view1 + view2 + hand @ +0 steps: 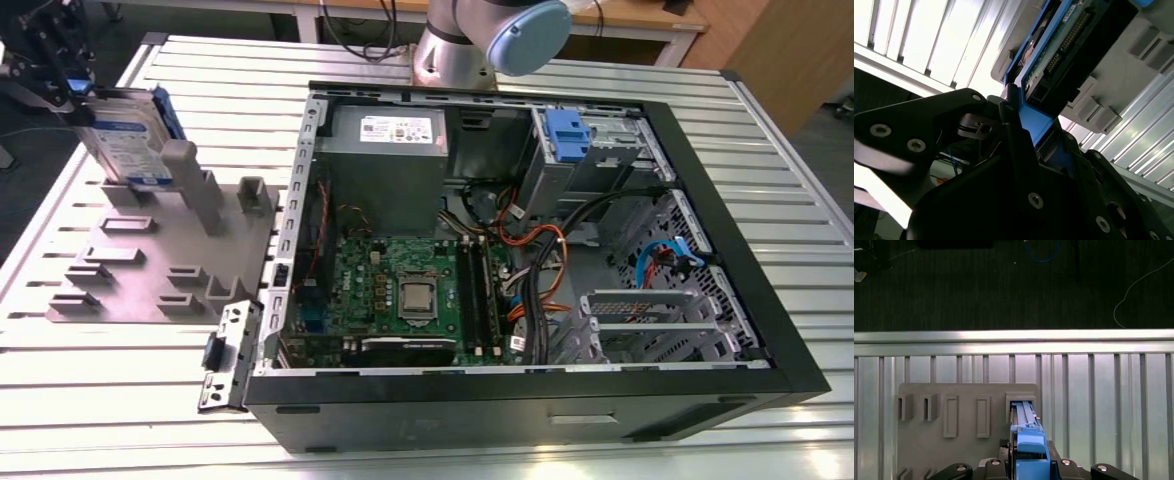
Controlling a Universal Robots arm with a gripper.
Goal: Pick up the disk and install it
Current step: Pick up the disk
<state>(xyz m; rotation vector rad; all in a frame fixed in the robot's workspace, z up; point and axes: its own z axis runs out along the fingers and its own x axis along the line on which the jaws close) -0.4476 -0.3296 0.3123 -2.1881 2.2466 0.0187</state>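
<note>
Pick-up step in hand; claw (74, 92) clamped on the disk (134, 140), upright in grey holder (147, 270) on table (120, 400), beside open computer case (747, 330); probably calling for a straight lift clear of slot.

Silver disk (130, 140), blue carrier, upright on edge in grey holder (147, 262) slot.

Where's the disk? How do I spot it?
Find the big open black computer case on the metal table. On the exterior view's left of it sits a grey rack, and the disk stands upright at its far end, in the gripper. It's the only silver slab with a blue frame there.
</note>
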